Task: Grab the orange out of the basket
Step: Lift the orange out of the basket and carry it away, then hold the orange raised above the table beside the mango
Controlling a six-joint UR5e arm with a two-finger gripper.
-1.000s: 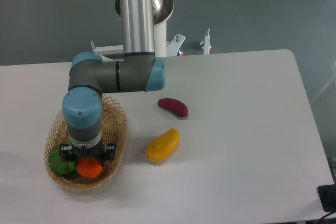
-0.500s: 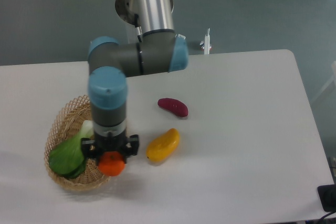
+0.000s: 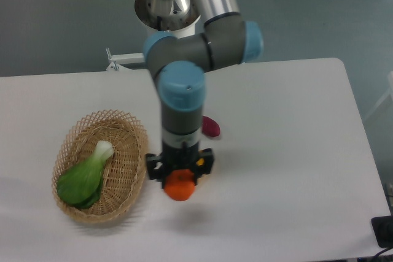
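Observation:
The orange (image 3: pixel 178 187) is a small round bright-orange fruit held in my gripper (image 3: pixel 179 179), which is shut on it. It hangs above the white table just right of the basket (image 3: pixel 126 124), outside its rim. The basket is an oval tan wicker one at the left of the table. My arm comes down from the upper middle and stands over the spot where the fruit hangs.
A green leafy vegetable (image 3: pixel 83 177) lies in the basket. A dark red-purple object (image 3: pixel 211 127) peeks out right of my arm's wrist. The table (image 3: pixel 295 151) stretches white to the right; its front edge runs near the frame's bottom.
My gripper has carried the orange out of the basket and rightward past its rim. The arm now covers the yellow mango that showed before.

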